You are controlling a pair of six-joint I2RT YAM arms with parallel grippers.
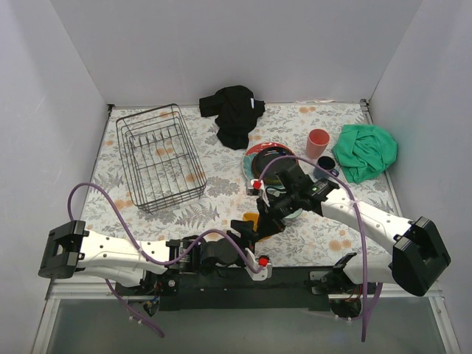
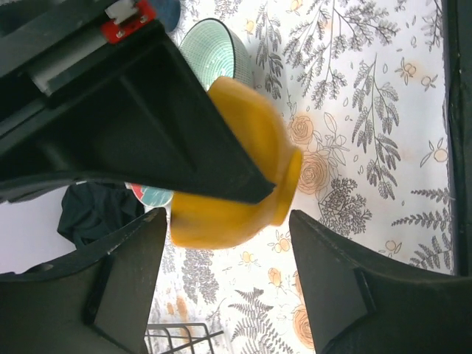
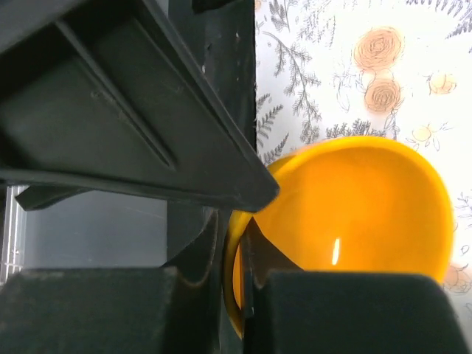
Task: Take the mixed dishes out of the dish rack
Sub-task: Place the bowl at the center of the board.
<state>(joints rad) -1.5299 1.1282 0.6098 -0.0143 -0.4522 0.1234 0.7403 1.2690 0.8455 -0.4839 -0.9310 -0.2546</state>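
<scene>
The dish rack stands empty at the left; a corner of it shows in the left wrist view. My right gripper is shut on the rim of the orange bowl, holding it tilted just above the table's front middle. In the right wrist view the fingers pinch the bowl's left rim at the gripper. My left gripper is about two-thirds open, with the bowl between its jaws. A plate stack, pink-red cup and dark blue mug sit at the centre right.
A black cloth lies at the back centre and a green cloth at the right. A white bowl with a green inside sits just beyond the orange bowl, under the right arm. The right gripper's finger crosses the left wrist view.
</scene>
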